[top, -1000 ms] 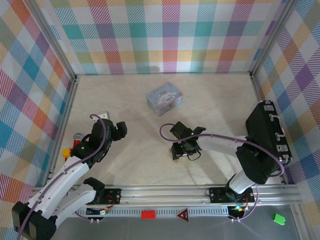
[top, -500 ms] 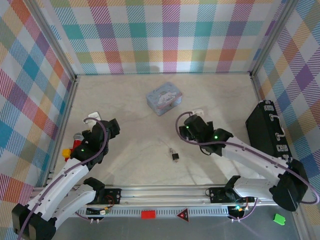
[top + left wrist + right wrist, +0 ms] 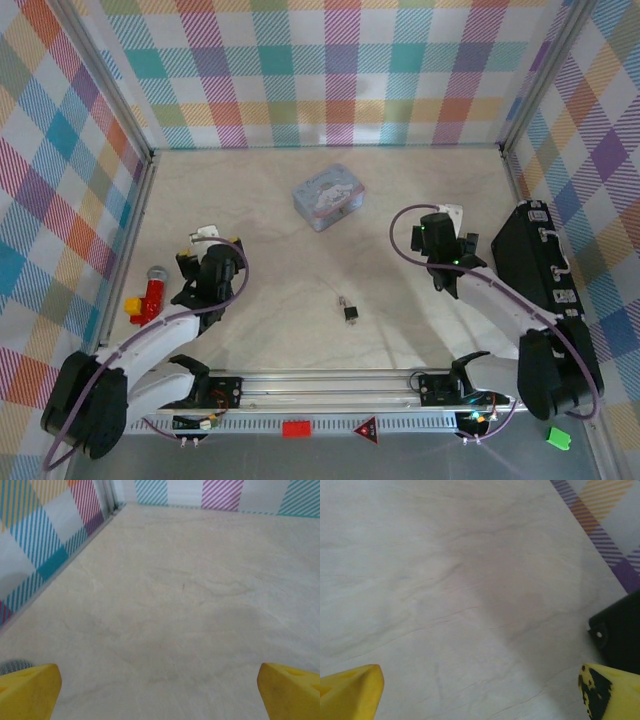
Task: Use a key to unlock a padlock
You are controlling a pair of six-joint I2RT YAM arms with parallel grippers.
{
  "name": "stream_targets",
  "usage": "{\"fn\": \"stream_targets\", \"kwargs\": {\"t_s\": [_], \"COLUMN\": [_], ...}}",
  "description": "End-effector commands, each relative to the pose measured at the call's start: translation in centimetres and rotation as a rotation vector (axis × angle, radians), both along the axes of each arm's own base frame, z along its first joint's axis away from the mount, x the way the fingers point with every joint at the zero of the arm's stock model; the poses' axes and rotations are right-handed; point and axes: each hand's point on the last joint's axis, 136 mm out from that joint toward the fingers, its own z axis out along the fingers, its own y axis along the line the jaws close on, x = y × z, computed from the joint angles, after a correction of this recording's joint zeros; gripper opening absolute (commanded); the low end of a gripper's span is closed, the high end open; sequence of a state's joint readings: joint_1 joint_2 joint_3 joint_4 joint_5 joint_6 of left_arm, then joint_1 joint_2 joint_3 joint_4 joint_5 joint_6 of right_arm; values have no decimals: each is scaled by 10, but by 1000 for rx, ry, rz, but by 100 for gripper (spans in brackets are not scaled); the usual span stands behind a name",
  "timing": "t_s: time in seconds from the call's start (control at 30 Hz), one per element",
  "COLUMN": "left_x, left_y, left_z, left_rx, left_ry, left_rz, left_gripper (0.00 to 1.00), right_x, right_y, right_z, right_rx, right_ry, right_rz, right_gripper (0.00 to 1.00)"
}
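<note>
At nine o'clock on the counter (image 3: 440,180), hard against the left wall: one red stick with yellow knob (image 3: 148,297), lying flat, no part of the job. Toward eight o'clock: left claw (image 3: 160,692), yellow tips spread wide, nothing between them, facing bare surface and the far-left corner. Near the dial's centre, a little toward six o'clock: the padlock (image 3: 349,312), tiny, silvery and black, lying loose between the two arms and well apart from both. A small silvery piece touches its twelve o'clock end; key or shackle cannot be told at this size, nor whether the lock is sprung. Toward twelve o'clock: pale blue tin (image 3: 328,197), closed, well apart from the lock. At three o'clock: right claw (image 3: 480,690), tips likewise spread and empty, over bare counter. Just beyond it at the right wall: black case (image 3: 540,262), tilted, close to the right arm. Progress, as judged: lock not in hand, no turning under way, so either finished and let go or yet to be gripped. Obstructions: none between either claw and the lock; the case crowds the right arm's outer swing.
</note>
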State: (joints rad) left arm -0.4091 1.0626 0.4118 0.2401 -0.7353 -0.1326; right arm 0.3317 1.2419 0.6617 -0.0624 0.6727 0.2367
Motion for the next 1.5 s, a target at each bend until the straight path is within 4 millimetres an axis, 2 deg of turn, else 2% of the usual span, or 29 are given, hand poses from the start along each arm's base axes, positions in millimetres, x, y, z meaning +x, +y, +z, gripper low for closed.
{"fn": "stream_targets", "kwargs": {"t_s": [0.0, 0.13, 0.23, 0.27, 0.3, 0.43, 0.47, 0.53, 0.57, 0.7, 0.8, 0.87, 0.9, 0.97, 1.47], "left_x": [23, 43, 55, 60, 57, 52, 58, 65, 71, 77, 76, 77, 77, 77, 76], "left_y": [0, -6, -13, -11, -2, -4, 0, -1, 0, 13, 13, 13, 13, 13, 13], "left_z": [18, -8, -29, -31, -32, -48, -50, -57, -61, -63, -63, -63, -63, -63, -63], "left_rx": [94, 140, 165, 167, 149, -6, 0, -20, -53, -93, -97, -97, -98, -97, -97], "left_ry": [-96, -93, -98, -121, -119, -130, -145, -59, -29, -20, -15, -16, -16, -18, -16], "left_rz": [-17, -68, -138, -131, -91, -248, -225, -229, -250, -200, -201, -200, -201, -200, -200], "left_gripper": [100, 100, 100, 100, 100, 100, 100, 100, 100, 100, 100, 100, 100, 100, 100], "right_x": [16, 27, 31, 31, 30, 37, 39, 44, 45, 49, 46, 49, 47, 49, 48], "right_y": [-10, -17, -24, -26, -28, -20, -21, -21, -15, -16, -11, -17, -19, -21, -21], "right_z": [7, 4, -11, -15, -20, -11, -15, -19, -26, -29, -35, -40, -45, -40, -41], "right_rx": [-9, -72, -93, -82, -68, -19, -12, -3, 14, 93, 139, 129, 164, 161, 162], "right_ry": [-80, -138, -147, -166, -183, -290, -299, -325, -272, -266, -266, -298, -247, -286, -273], "right_rz": [-26, 9, 17, 11, 11, 91, 100, 118, 154, 198, 260, 231, 220, 223, 222], "right_gripper": [99, 99, 99, 99, 99, 99, 99, 99, 99, 99, 99, 99, 99, 99, 99]}}
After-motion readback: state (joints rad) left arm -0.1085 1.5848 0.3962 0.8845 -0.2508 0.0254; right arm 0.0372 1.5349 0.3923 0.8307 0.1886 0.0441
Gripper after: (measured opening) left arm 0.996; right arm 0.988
